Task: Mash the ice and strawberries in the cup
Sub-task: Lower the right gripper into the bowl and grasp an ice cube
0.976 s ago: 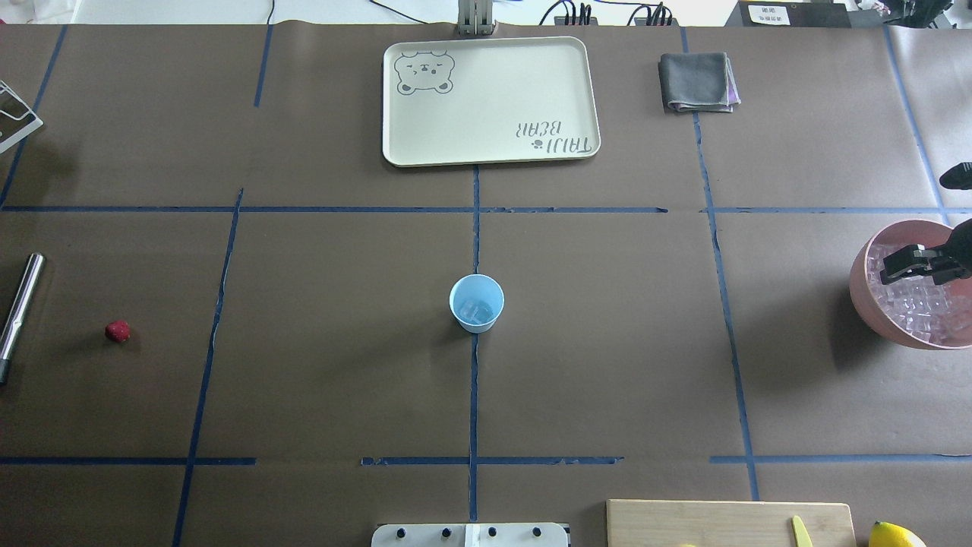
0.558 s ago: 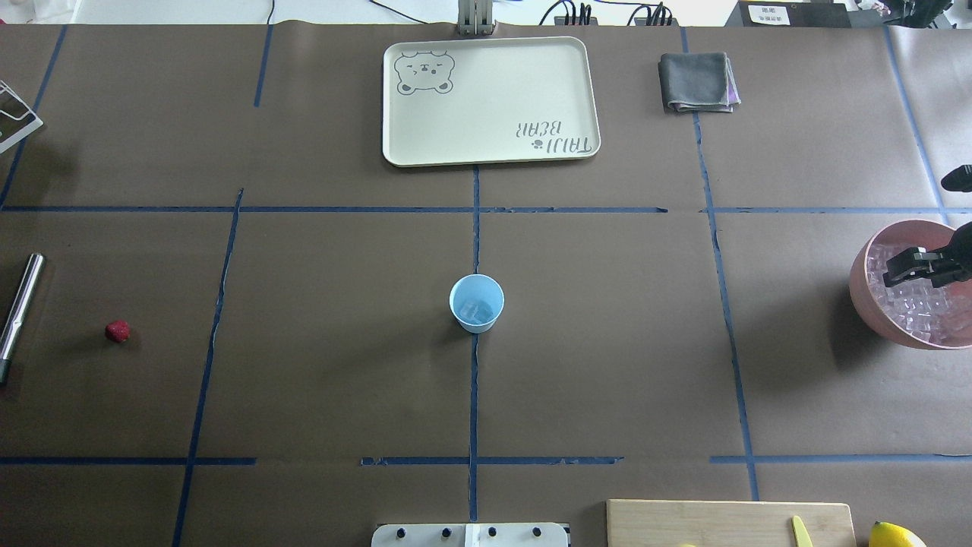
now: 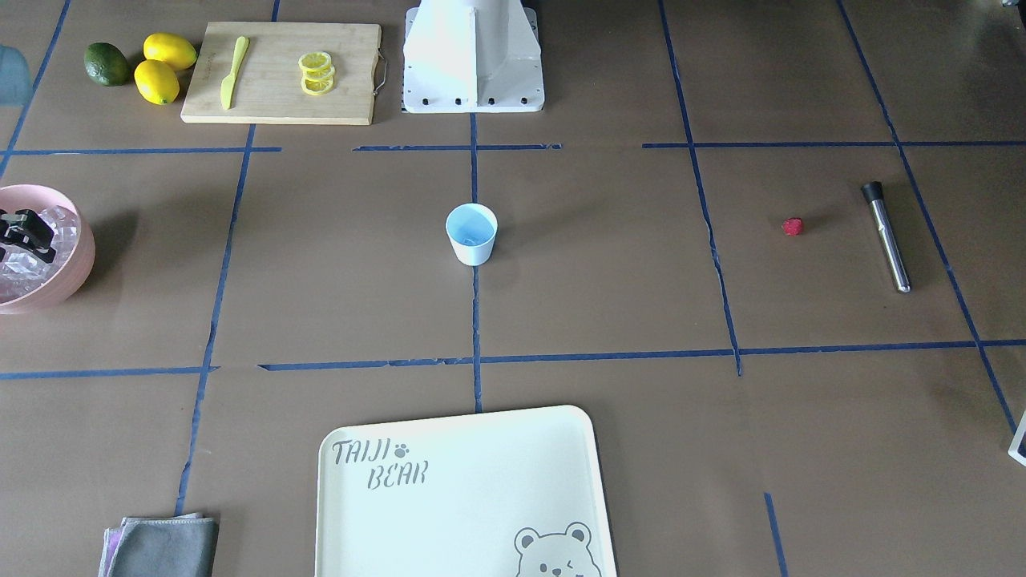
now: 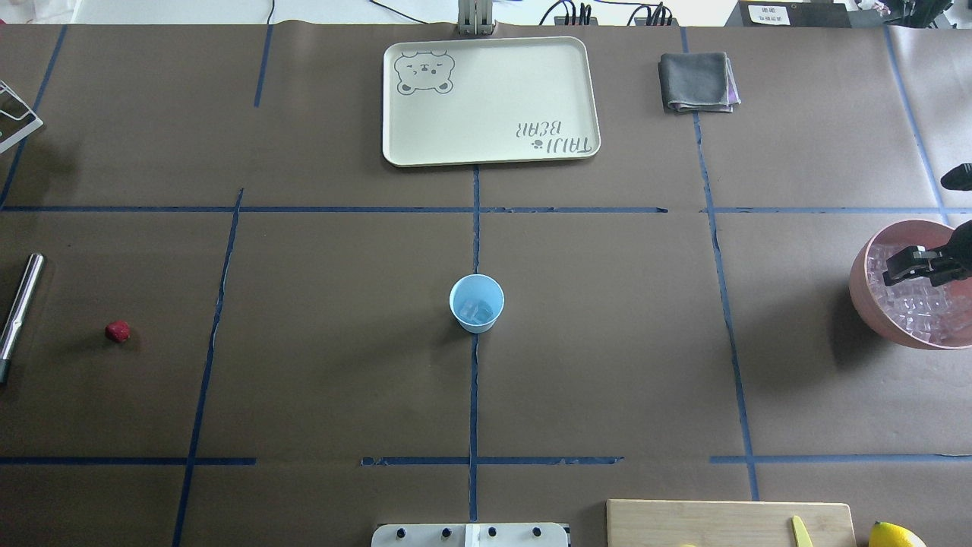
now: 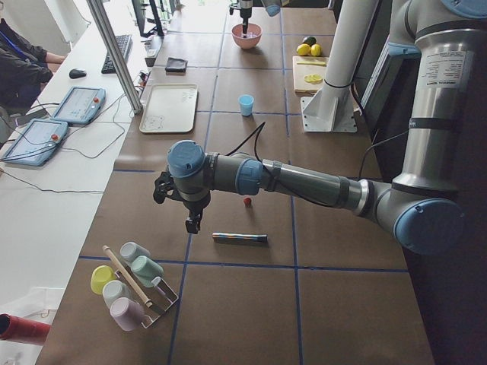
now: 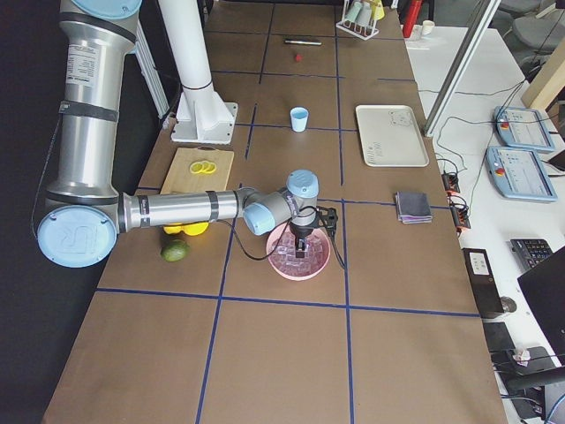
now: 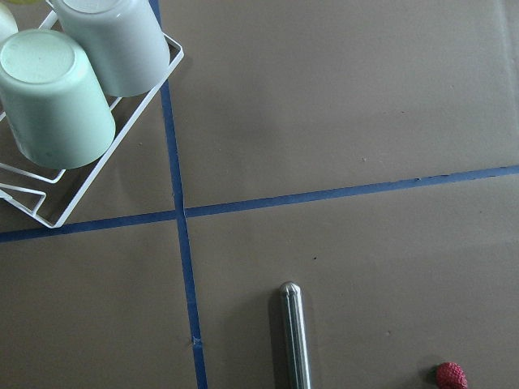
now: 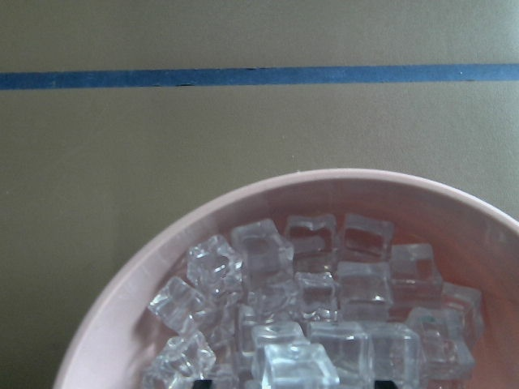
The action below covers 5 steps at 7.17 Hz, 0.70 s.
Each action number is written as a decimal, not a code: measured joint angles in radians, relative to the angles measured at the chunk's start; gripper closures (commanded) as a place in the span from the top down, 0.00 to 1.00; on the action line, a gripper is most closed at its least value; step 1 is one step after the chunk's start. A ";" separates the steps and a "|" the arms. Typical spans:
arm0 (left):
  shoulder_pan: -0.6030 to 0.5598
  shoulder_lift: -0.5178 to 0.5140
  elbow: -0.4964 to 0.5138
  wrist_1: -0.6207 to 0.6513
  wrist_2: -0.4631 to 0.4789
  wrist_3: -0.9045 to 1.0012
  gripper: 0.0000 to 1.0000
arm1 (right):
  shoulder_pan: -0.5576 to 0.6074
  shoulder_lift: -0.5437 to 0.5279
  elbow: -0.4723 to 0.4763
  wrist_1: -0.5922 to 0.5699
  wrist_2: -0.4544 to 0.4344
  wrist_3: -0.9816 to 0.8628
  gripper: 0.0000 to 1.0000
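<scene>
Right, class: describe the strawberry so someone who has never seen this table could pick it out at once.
On the brown table gridded with blue tape, go from the blue cup in the middle toward the robot's left end. Beside a steel rod, not touching it, lies the strawberry: the only small, red, bumpy thing.

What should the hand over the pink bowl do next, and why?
Probably close on the clear ice cube framed between its jaws: the right gripper hangs open in the round pink bowl, and the small light-blue plastic cup holds only a few cubes.
</scene>
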 measured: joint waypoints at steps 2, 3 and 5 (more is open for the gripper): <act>0.000 0.000 0.000 0.000 0.000 0.000 1.00 | 0.015 0.006 0.003 0.000 0.004 -0.001 0.71; 0.000 -0.001 0.000 0.000 0.000 0.000 1.00 | 0.020 0.007 0.004 0.000 0.005 -0.001 0.71; 0.000 -0.001 0.000 0.000 0.000 0.000 1.00 | 0.023 0.008 0.001 0.000 0.002 -0.001 0.71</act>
